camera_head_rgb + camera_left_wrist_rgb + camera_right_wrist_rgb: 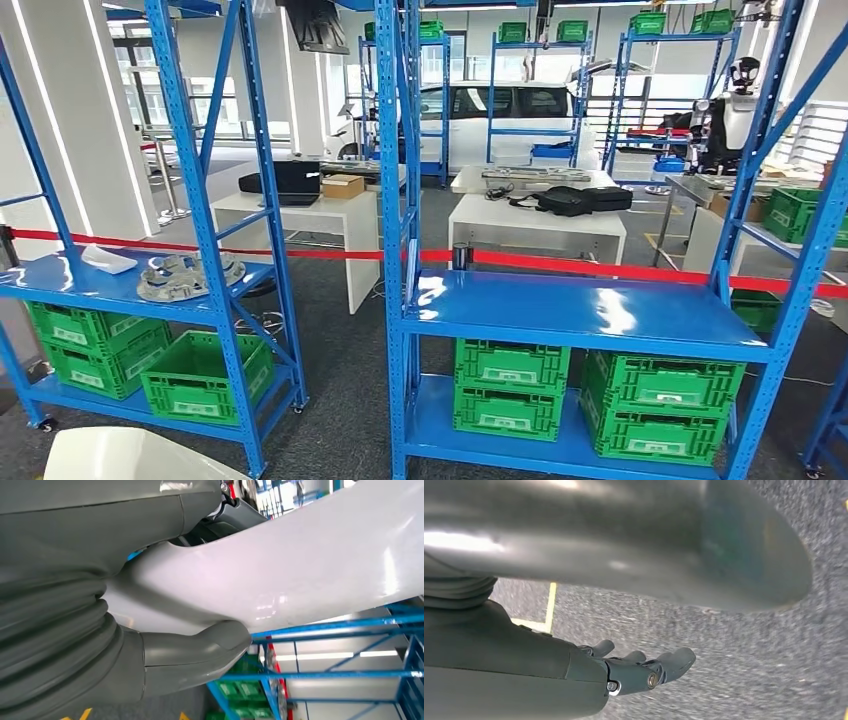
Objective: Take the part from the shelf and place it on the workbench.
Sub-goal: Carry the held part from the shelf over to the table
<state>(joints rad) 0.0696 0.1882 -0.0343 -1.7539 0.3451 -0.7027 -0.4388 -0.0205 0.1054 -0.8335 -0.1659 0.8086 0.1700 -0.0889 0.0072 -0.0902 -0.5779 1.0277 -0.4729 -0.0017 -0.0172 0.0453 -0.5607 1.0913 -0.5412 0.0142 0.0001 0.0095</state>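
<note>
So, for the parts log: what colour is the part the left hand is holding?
White and glossy; the part shows best in the left wrist view, gripped by the left hand.

Probably factory or workshop floor: blue steel racks point(590, 310), green crates point(510, 385), car point(500, 120) behind red barrier tape point(620, 270).

The left hand point(150, 630) grips a smooth, glossy white part point(300, 565), its thick grey thumb point(200, 647) pressed against one face of the curved panel while darker fingers point(235, 515) close over the opposite face, though they are mostly hidden. Behind the part stand blue shelf rails point(340, 630), and green crates point(240, 690) sit among them.
</note>
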